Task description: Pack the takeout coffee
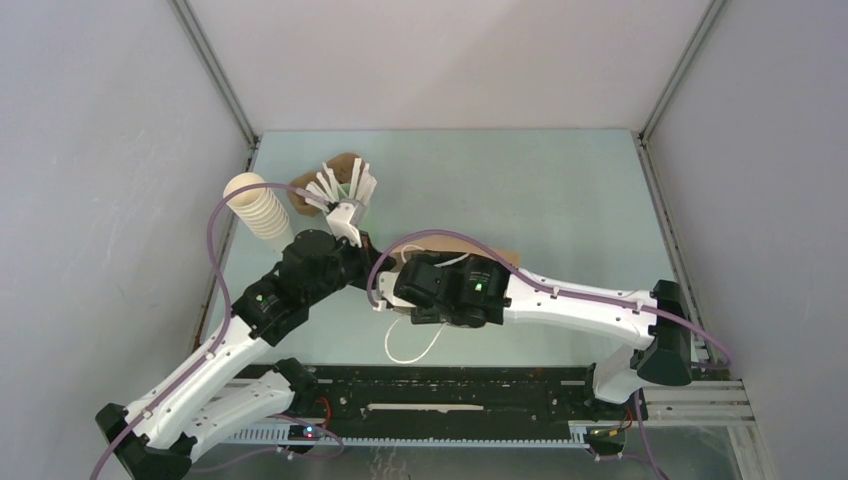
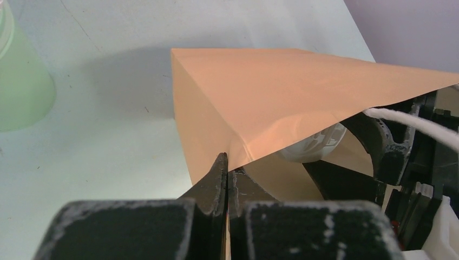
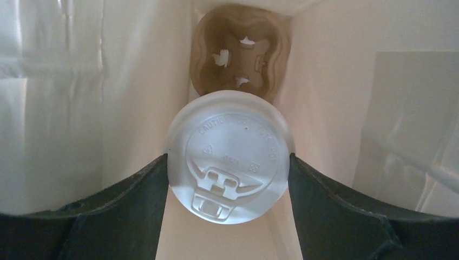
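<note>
One bag (image 2: pixel 281 92): edge pinched in closed left gripper (image 2: pixel 227 170).
Right gripper (image 3: pixel 228 162): clasping takeout coffee (image 3: pixel 230 135) inside.
Carrier (image 3: pixel 241 54): at coffee's twelve o'clock.

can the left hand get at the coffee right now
Probably not: the left hand is clamped on the bag rim, and the coffee is inside the bag, gripped by the right hand.

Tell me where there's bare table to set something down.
Free: the table's right side, between the paper bag and the right wall. Crowded: far-left corner with the cup stack and stick cup, and the middle, around the bag.
</note>
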Tool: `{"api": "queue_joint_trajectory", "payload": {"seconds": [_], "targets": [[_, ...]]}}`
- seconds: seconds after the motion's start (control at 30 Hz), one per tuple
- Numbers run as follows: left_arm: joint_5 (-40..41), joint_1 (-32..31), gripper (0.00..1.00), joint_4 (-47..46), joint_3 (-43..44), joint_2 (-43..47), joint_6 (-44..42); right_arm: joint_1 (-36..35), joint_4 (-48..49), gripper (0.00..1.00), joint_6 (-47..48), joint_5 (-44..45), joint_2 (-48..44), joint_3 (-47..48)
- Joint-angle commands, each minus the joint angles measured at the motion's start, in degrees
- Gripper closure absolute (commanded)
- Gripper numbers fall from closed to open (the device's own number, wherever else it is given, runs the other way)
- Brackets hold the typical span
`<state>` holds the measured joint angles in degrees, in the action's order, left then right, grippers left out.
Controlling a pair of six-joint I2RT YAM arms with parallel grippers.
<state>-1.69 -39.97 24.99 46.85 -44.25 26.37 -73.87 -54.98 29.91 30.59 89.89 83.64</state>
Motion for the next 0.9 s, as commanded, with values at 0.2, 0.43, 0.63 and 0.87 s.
{"api": "queue_joint_trajectory", "payload": {"seconds": [0.2,0.43,0.63,0.87], "targets": [[-2.9,-2.6,1.0,-3.1,4.2,-4.0,0.6,-0.5,-4.0,0.4,2.2,-6.0,-1.1,2.8],[-1.2,-2.6,1.0,-1.7,7.4,-4.8,0.4,2.4,-1.8,0.41,0.8,-15.8,-7.1,-1.7],[1.5,-2.5,1.0,1.8,11.5,-6.3,1.0,2.8,3.5,0.4,1.4,-19.0,-12.4,-5.2],[1.1,-2.5,1.0,2.2,11.6,-7.1,1.2,2.6,5.1,0.4,4.2,-19.7,-12.7,-7.2]]}}
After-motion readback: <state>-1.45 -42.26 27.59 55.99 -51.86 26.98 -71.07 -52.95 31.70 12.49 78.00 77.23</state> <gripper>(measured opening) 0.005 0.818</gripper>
